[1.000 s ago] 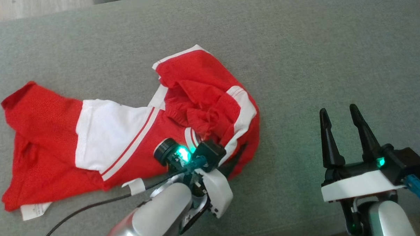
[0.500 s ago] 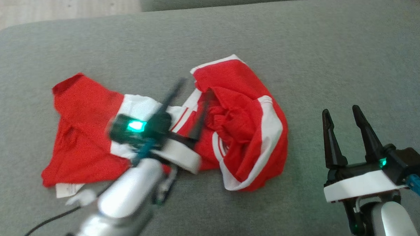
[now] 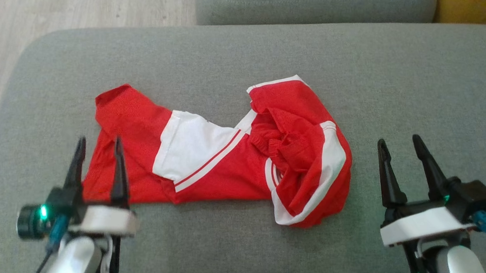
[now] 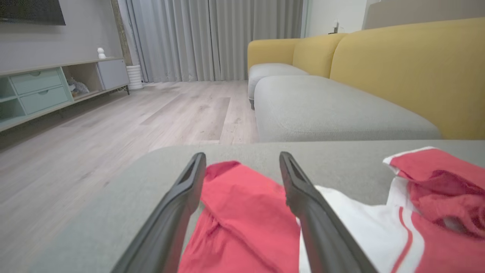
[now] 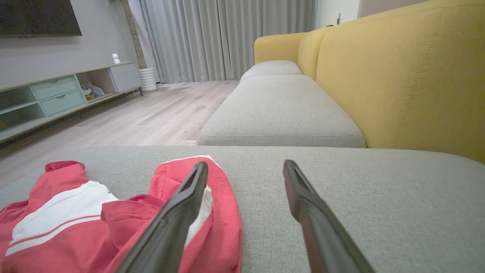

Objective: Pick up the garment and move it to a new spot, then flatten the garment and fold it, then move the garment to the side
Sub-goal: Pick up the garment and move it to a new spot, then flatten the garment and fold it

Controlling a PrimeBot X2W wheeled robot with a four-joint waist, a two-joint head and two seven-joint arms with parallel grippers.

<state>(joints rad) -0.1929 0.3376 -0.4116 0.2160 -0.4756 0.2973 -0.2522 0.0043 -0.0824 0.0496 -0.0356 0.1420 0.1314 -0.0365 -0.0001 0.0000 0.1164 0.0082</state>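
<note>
Left gripper [image 3: 99,139]: stood at the left end of the garment [image 3: 210,159], its jaws spread wide and empty. Its fingertips overlapped the red hem in the head view, probably hovering just over the cloth, though contact was hard to judge.
Garment: red with white panels, it lay across the grey cushion [image 3: 351,55]. Its left half was fairly flat and its right end was bunched and folded onto itself, so the flattening looked unfinished.
Right gripper [image 3: 399,140]: stood well to the right of the garment and clear of it, with the jaws wide apart and nothing between them. It seemed placed to reach the bunched end.
Next need: a hold on each end of the garment, so that it could be pulled smooth.
</note>
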